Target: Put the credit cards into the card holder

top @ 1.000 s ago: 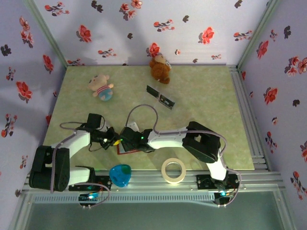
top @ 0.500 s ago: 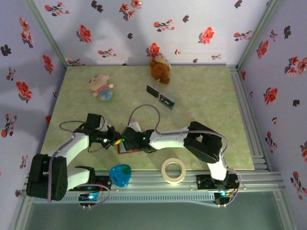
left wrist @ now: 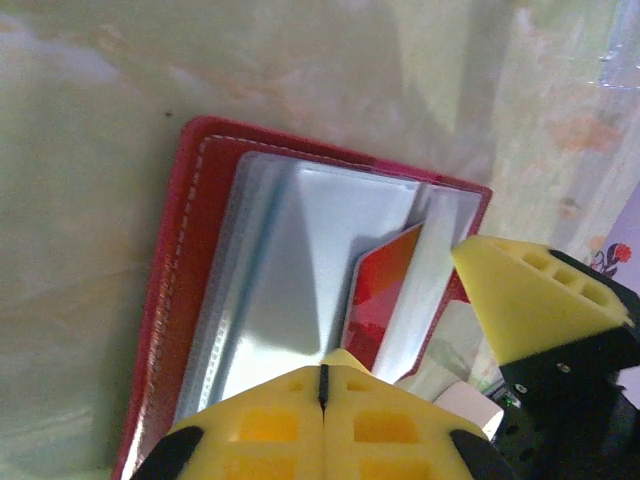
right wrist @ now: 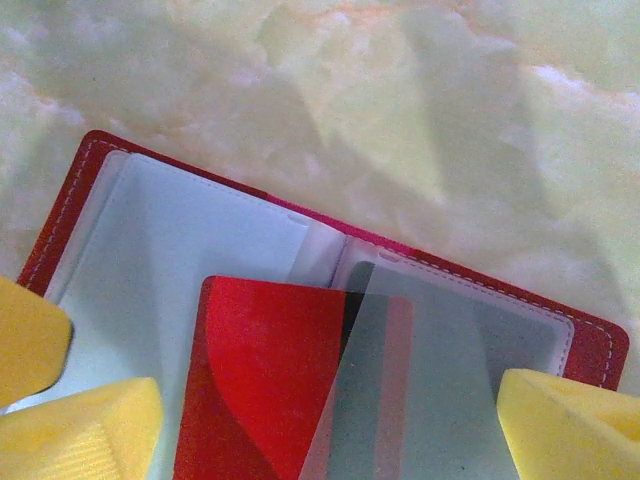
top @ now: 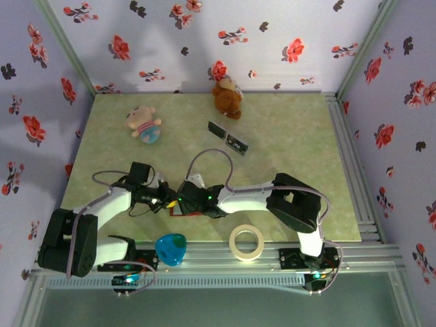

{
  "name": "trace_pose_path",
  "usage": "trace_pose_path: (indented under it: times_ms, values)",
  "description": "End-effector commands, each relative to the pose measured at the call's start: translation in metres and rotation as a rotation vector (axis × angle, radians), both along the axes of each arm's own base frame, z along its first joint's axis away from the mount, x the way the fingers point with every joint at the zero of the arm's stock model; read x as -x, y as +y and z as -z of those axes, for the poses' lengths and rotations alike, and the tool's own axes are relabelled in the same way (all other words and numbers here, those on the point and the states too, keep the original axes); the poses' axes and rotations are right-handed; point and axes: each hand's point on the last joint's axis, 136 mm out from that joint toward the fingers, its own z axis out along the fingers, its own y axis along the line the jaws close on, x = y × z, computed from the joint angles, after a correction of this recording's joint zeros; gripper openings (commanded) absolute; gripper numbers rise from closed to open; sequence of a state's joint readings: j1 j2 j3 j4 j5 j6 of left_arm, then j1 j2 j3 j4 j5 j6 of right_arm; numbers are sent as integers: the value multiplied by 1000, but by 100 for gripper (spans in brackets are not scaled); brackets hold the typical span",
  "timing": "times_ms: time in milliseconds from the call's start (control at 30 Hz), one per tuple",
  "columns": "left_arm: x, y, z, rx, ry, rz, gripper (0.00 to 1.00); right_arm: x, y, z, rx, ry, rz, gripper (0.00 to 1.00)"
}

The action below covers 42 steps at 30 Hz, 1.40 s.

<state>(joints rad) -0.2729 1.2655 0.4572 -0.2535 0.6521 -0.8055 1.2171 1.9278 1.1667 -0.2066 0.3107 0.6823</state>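
Note:
The card holder [left wrist: 190,290] lies open on the green table, red-bordered with pale sleeves, and it is also seen at the near middle [top: 182,212]. A red credit card [right wrist: 265,380] lies on it, its right part under a translucent sleeve [right wrist: 440,390]. My right gripper [right wrist: 328,432] stands open, with its yellow fingers either side of the card and apart from it. My left gripper [left wrist: 323,375] is shut, its tip over the holder's pale sleeve beside the red card [left wrist: 385,290]. In the top view, both grippers meet over the holder, the left gripper [top: 166,198] and the right gripper [top: 179,204]. More dark credit cards [top: 228,138] lie farther back.
A blue heart-shaped object [top: 170,248] and a tape roll [top: 246,242] sit at the near edge. Two plush toys, a pale plush toy [top: 144,122] and a brown plush toy [top: 227,97], are at the back. Metal rails [top: 351,157] run along the right side.
Both grippers and the card holder have shifted slightly to the right. The left gripper stays shut and the right one stays open.

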Motion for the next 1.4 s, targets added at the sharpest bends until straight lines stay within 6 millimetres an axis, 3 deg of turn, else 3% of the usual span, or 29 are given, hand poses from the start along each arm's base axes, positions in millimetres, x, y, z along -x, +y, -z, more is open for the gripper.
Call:
trace_pose_path:
  times_ms: [0,200,367,567,800,1000,1367]
  values:
    - [4,-8,6,22,17,30,0,-2,-8,-3,3,-9,24,87]
    - [8,-14,7,22,18,60,0,-7,-14,0,23,-31,43,84]
    - [13,-13,20,12,42,56,0,-8,-16,1,31,-37,57,81]
    - [19,-10,27,-8,54,53,0,-9,-19,1,50,-40,70,85]
    - [21,-7,32,-26,65,50,0,6,2,-21,-91,19,-29,90]
    - [22,-7,35,-29,73,50,0,4,4,-38,-145,17,-80,95]
    - [23,-7,35,-29,75,51,0,-8,-13,-14,51,-18,-74,97]
